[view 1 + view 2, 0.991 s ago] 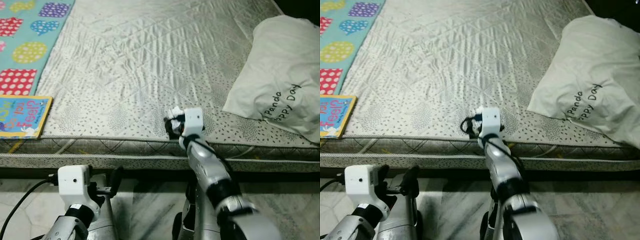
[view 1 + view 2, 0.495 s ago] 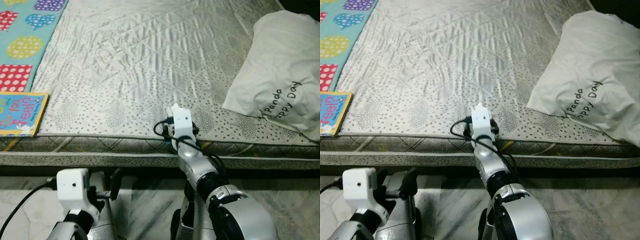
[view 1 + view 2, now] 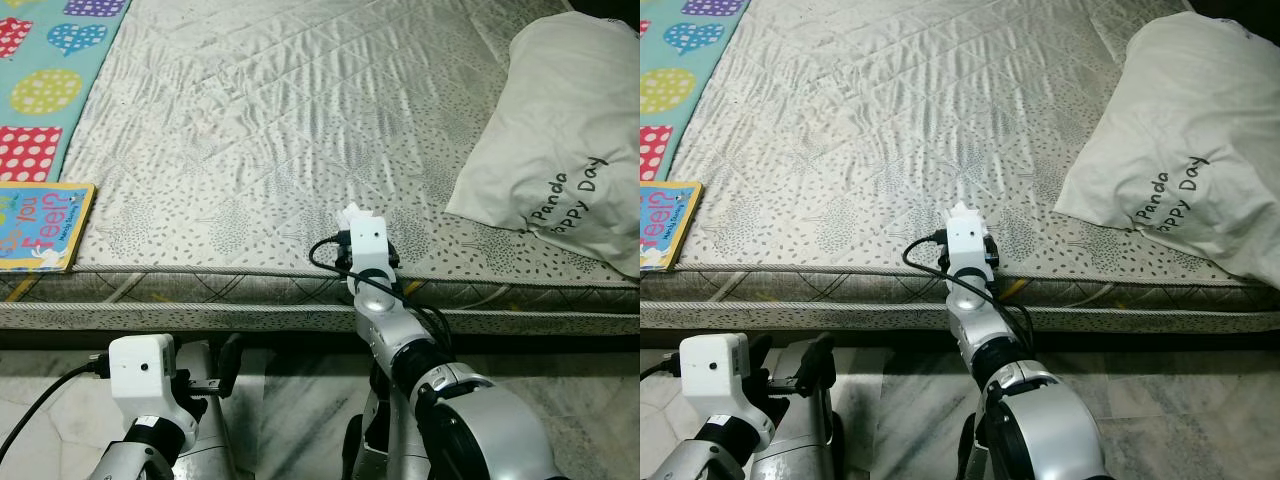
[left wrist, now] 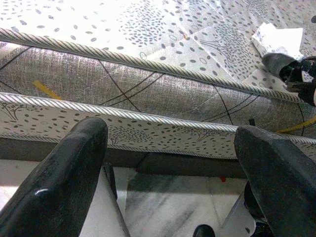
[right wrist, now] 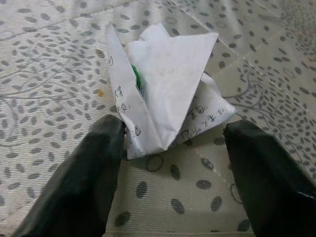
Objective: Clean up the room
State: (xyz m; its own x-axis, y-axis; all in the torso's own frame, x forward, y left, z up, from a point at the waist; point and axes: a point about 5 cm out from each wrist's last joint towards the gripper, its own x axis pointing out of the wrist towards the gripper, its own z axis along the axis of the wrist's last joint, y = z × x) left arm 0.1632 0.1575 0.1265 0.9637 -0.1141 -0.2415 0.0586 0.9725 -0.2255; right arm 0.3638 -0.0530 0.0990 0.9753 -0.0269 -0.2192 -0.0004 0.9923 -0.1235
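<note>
Paper (image 5: pixel 163 94): you see a crumpled white sheet, folded to a peak, handwriting and a green mark on it.
Place: on the mattress (image 3: pixel 300 120), near its front edge.
Right gripper (image 5: pixel 170 163): fingers spread wide around the paper, gripping nothing.
Left gripper (image 4: pixel 173 168): low before the mattress side, fingers wide apart, empty.

The right hand (image 5: pixel 170 163) has turned at the wrist since a second ago: its white camera block, then facing up and tilted, now stands narrow and upright over the bed (image 3: pixel 300 120) edge. The arm has drawn nearer the robot, shoulder larger in view. Its fingers now straddle the crumpled paper (image 5: pixel 165 96), spread apart.
</note>
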